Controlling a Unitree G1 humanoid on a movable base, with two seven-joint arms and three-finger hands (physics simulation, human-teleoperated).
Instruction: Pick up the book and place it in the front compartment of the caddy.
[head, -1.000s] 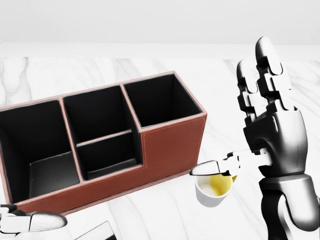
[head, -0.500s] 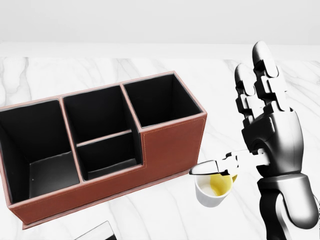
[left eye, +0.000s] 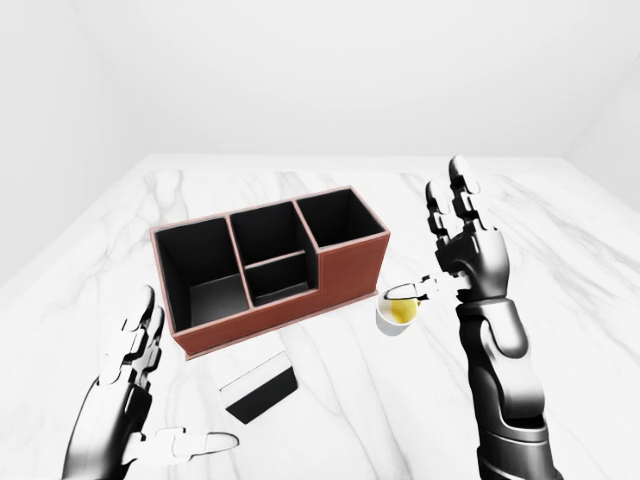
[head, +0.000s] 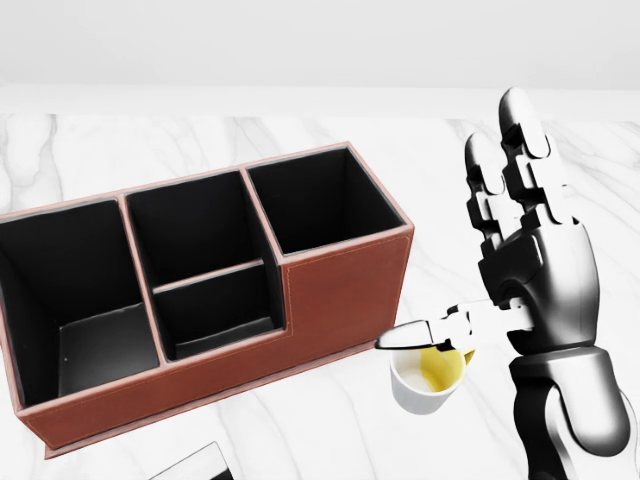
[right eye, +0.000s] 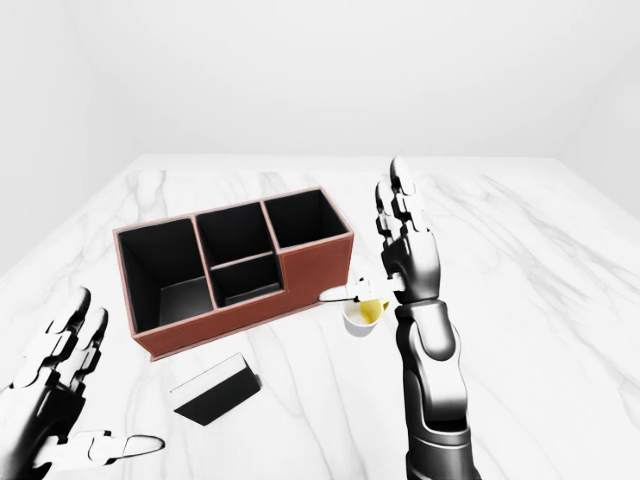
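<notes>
The book (left eye: 262, 387), black with a white edge, lies flat on the marble table (left eye: 560, 300) below the caddy in the left-eye view. Only its corner shows at the bottom of the head view (head: 195, 465). The brown caddy (left eye: 350, 265) has black compartments, and a low small one (left eye: 279, 283) sits in its middle. My left hand (left eye: 160, 390) is open at the lower left, to the left of the book and apart from it. My right hand (left eye: 445, 245) is open and upright to the right of the caddy, with its thumb over a cup.
A white cup (head: 425, 380) with a yellow inside stands on the table just right of the caddy's lower right corner, under my right thumb (head: 420, 332). The marble table runs on to the right of my right arm and above the caddy.
My left hand's fingertips, at the bottom left of the head view a second ago, have dropped out of that view. My right hand has drifted slightly left and down. The caddy and cup have not moved.
</notes>
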